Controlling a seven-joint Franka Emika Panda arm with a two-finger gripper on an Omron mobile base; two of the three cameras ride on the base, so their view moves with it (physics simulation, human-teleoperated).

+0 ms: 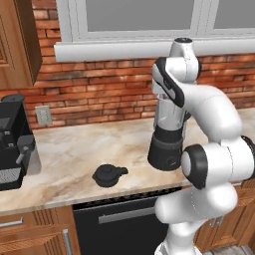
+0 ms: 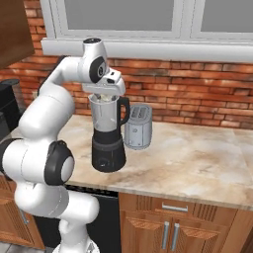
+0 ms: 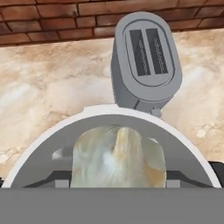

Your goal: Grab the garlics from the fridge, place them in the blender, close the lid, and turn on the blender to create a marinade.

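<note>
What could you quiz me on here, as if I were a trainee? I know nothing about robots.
1. True or false: the lid sits on the blender.
2. What stands just beside the blender? A) toaster B) kettle C) bowl
3. In the hand view, what cream-white thing shows at the blender's mouth?

Key: 1 false, it lies on the counter; 2 A; 3 a garlic.
</note>
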